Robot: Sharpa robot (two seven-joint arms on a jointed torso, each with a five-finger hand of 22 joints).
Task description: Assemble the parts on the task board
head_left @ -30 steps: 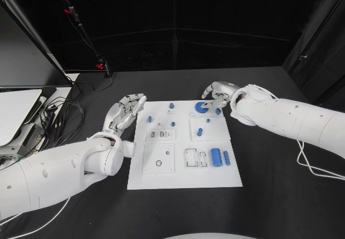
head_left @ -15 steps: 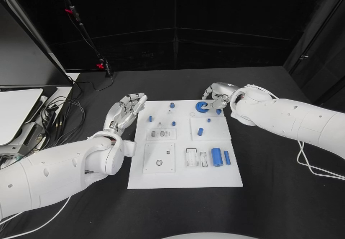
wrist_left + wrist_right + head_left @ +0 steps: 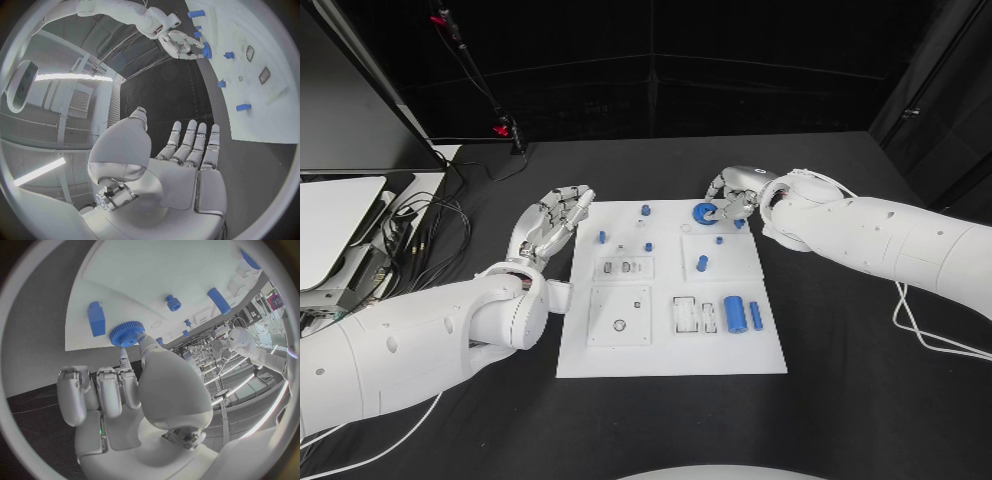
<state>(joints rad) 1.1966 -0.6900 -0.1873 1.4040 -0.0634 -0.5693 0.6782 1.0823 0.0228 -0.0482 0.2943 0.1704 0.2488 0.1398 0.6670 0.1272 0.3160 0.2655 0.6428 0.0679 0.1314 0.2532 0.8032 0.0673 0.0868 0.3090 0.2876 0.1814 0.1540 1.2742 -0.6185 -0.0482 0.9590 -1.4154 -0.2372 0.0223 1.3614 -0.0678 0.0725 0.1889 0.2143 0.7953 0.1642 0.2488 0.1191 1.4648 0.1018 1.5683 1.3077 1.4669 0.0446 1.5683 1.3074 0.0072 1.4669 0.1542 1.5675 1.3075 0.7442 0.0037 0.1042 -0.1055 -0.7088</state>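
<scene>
Cables [image 3: 423,225] trail over the black table [image 3: 862,400] at the far left, beside a pale flat device [image 3: 332,225] at the table's left edge. Next comes the left hand [image 3: 548,222], lying just off the left edge of the task board [image 3: 668,360]; its fingers [image 3: 187,145] are straight and apart, pointing to the far side, and it holds nothing. On the white task board, small blue parts sit in its far half: a short peg [image 3: 600,238] near the left edge, another peg [image 3: 645,211] by the far edge, and a tiny one [image 3: 648,248] just nearer. Toward the middle right stands a slanted blue piece [image 3: 701,264], and in the near right area a thick blue cylinder [image 3: 733,314] lies beside a thinner blue bar [image 3: 754,316]. At the far right corner of the board, the right hand [image 3: 737,192] pinches a round blue toothed wheel [image 3: 705,212] between its thumb and a fingertip; the wheel is at the board's surface, though I cannot tell if it is seated. The right wrist view shows this wheel [image 3: 127,334] at the fingertips [image 3: 123,359], with a blue block [image 3: 95,318] just beside it near the board's edge.
</scene>
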